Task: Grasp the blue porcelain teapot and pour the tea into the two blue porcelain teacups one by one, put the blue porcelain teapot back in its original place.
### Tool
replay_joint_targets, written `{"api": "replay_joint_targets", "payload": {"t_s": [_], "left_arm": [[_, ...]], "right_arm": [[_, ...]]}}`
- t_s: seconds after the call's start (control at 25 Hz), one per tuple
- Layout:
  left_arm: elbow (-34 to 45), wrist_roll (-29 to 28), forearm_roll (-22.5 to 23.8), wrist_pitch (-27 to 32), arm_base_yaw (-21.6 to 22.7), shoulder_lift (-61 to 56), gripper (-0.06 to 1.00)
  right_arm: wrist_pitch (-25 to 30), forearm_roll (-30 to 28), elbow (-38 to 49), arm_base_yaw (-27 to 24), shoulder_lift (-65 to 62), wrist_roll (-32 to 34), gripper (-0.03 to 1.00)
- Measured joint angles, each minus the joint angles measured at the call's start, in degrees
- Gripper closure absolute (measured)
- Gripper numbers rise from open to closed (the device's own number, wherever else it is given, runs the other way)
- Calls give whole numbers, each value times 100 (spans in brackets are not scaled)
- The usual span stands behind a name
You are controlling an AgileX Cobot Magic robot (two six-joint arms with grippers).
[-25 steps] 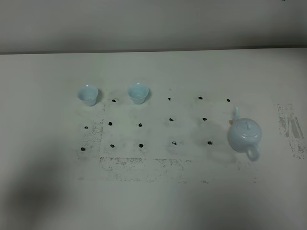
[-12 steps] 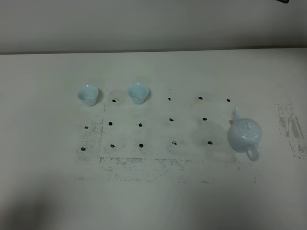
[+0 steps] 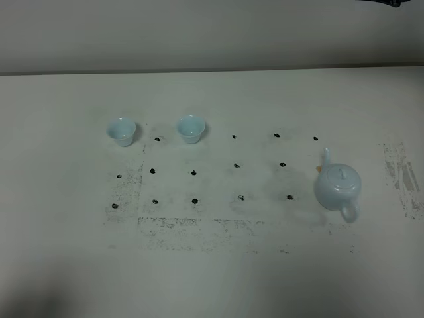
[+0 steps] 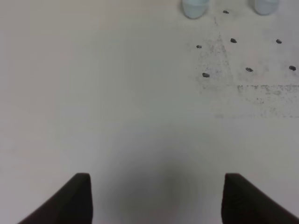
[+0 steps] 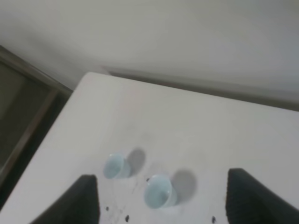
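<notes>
The blue porcelain teapot (image 3: 338, 187) stands upright with its lid on at the right of the table, spout toward the back and handle toward the front. The two blue porcelain teacups (image 3: 121, 130) (image 3: 191, 128) stand side by side at the back left. No tea shows in any view. My left gripper (image 4: 159, 200) is open above bare table, with the cups (image 4: 195, 7) (image 4: 266, 5) far ahead of it. My right gripper (image 5: 163, 200) is open and high up, looking down on both cups (image 5: 115, 166) (image 5: 158, 192). The teapot is out of both wrist views.
Black dots in a grid (image 3: 236, 165) and scuffed grey marks (image 3: 199, 228) cover the white table's middle. The table's back edge meets a pale wall (image 3: 212, 33). A dark bit of arm (image 3: 391, 2) shows at the top right. The table's left edge drops to a dark floor (image 5: 18, 121).
The shadow at the table's front left has shrunk toward the corner. A dark bit of arm has crept in at the top right edge. Teapot and cups have not moved.
</notes>
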Motion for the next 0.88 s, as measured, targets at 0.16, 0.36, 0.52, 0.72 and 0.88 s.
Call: {"api": "replay_joint_targets", "payload": {"t_s": [0.16,0.36,0.52,0.72,0.88], "left_arm": [[34,-5,0,15,0,0,35],[50,-101,0,20,0,0,35],[50,-114,0,20,0,0,35],[50,-114,0,20,0,0,35],[50,-114,0,20,0,0,35]], "right_arm": [[-1,-143,0,0,0,0,37],[-35,-593,0,0,-79,2,37],[-184,-1034,-167,16,-476,118,37],[-271,-2248,-638,426,-1090,535,37],[-39,-3933,-684,1230,-1395,1121,37]]}}
